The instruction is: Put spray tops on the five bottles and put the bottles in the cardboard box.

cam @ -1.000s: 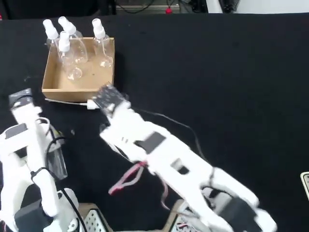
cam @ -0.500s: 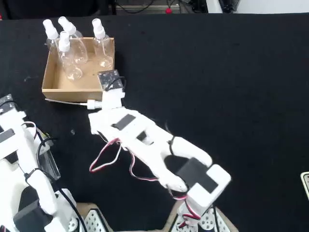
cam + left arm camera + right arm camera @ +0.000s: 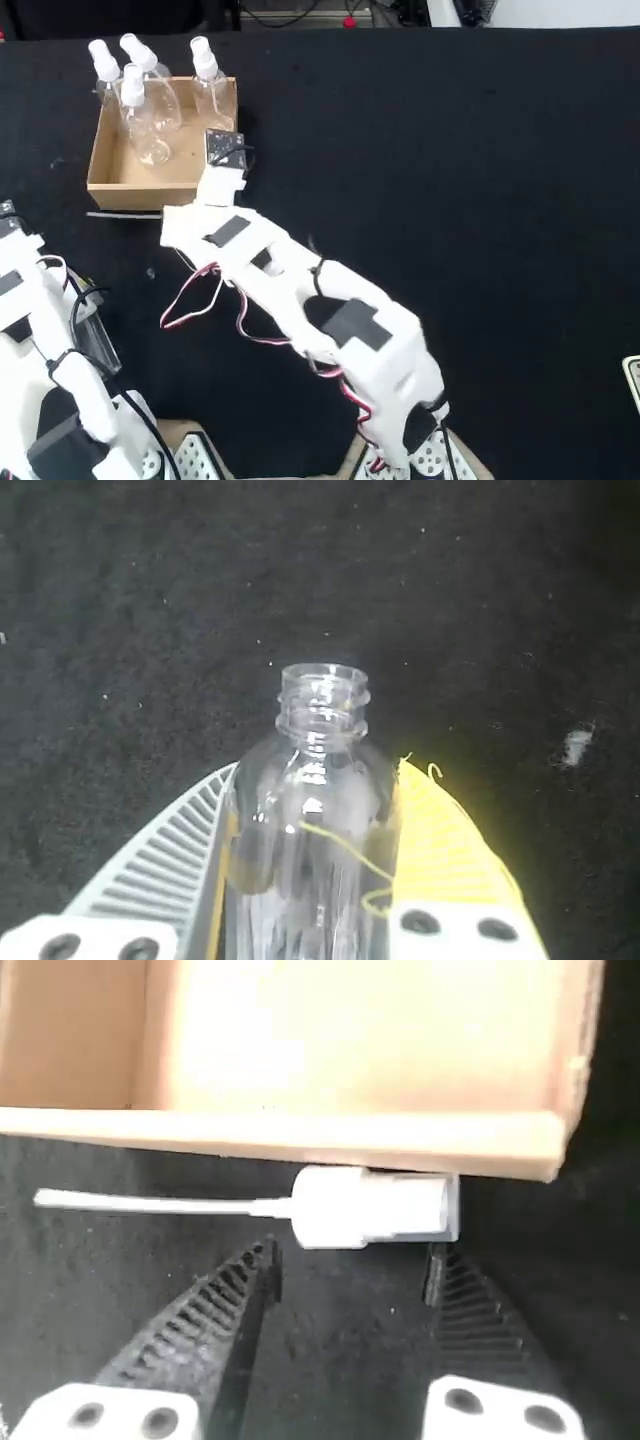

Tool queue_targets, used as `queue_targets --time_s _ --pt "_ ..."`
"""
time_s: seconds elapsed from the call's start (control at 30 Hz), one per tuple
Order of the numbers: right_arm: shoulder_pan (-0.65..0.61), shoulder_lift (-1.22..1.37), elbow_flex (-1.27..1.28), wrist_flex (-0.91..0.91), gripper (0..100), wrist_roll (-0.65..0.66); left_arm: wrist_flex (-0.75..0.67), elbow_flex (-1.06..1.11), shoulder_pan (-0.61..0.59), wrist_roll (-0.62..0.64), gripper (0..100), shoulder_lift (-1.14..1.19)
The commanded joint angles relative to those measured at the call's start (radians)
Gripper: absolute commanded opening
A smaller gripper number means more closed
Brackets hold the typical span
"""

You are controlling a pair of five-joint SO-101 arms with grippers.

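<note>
The cardboard box [image 3: 130, 185] stands at the table's far left and holds several clear bottles [image 3: 150, 110] with white spray tops, all upright. A loose white spray top [image 3: 375, 1208] lies on the black table against the box's [image 3: 200, 1130] near wall, its thin dip tube [image 3: 120, 214] stretched along that wall. My right gripper [image 3: 350, 1260] is open just short of the top, one finger on either side. At the near left my left gripper [image 3: 320, 780] is shut on an uncapped clear bottle [image 3: 320, 770], also seen from above as the bottle [image 3: 95, 338], neck pointing away from the wrist.
The right arm [image 3: 290, 290] lies diagonally from the near edge up to the box, with red and white cables looping beside it. The black table [image 3: 450, 180] stretches bare to the right. A small pale object [image 3: 633, 375] sits at the right edge.
The right arm has swung left and forward to the box's near wall, now covering the spray top's head. The left arm has drawn back toward the left edge with the bottle.
</note>
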Motion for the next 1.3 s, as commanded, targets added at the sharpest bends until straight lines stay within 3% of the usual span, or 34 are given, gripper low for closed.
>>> queue_targets --time_s 0.0,0.23,0.33,0.67,0.97,1.27 --pt "-0.015 -0.013 -0.062 0.002 23.4 0.003 -0.014 -0.038 -0.005 0.006 5 -0.023" --pt "-0.069 -0.117 -0.136 0.275 23.3 0.006 -0.014 -0.039 -0.005 0.006 5 -0.023" --pt "-0.08 -0.147 -0.173 0.305 23.3 0.072 -0.014 -0.039 -0.005 0.006 5 -0.023" --pt "-0.075 -0.071 -0.208 0.135 23.4 0.195 -0.014 -0.039 -0.005 0.006 5 -0.023" --pt "-0.078 0.013 -0.208 -0.015 23.4 0.192 -0.014 -0.039 -0.005 0.006 5 -0.023" --pt "-0.078 0.033 -0.214 -0.02 23.4 0.193 -0.014 -0.039 -0.005 0.006 5 -0.023"
